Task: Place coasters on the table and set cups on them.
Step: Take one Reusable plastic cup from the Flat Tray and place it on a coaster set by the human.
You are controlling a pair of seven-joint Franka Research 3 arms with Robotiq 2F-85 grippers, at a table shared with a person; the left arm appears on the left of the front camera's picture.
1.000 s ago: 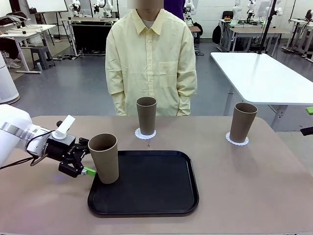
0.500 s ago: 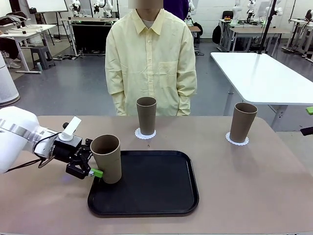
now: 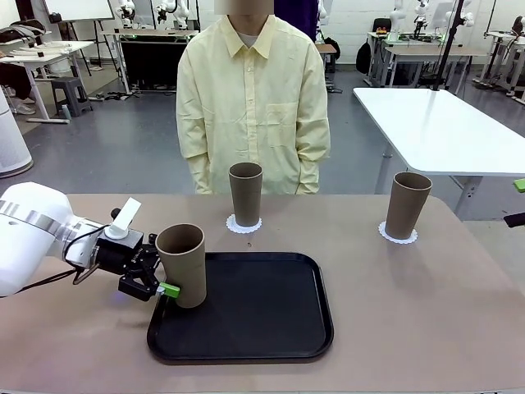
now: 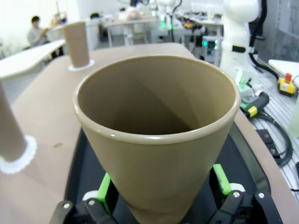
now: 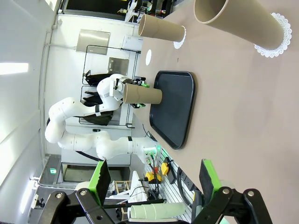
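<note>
A tan cup (image 3: 182,264) stands on the left edge of the black tray (image 3: 246,312). My left gripper (image 3: 168,281) is open, with its green pads on either side of the cup's lower part (image 4: 156,140). Two more cups (image 3: 245,193) (image 3: 407,204) stand on white lacy coasters (image 3: 244,224) (image 3: 398,235) on the beige table (image 3: 410,312). In the right wrist view a small white round coaster (image 5: 148,57) lies bare on the table beyond the tray. My right gripper (image 5: 153,179) hangs open off the table's right side with nothing between its fingers.
A person in a yellow shirt (image 3: 254,98) stands at the far edge with arms down at the sides. A white table (image 3: 435,127) stands behind on the right. Bare tabletop lies right of the tray and along the front edge.
My left gripper has slid right, bringing its open fingers around the tray cup. The cup has shifted slightly to the right. The other cups have not moved.
</note>
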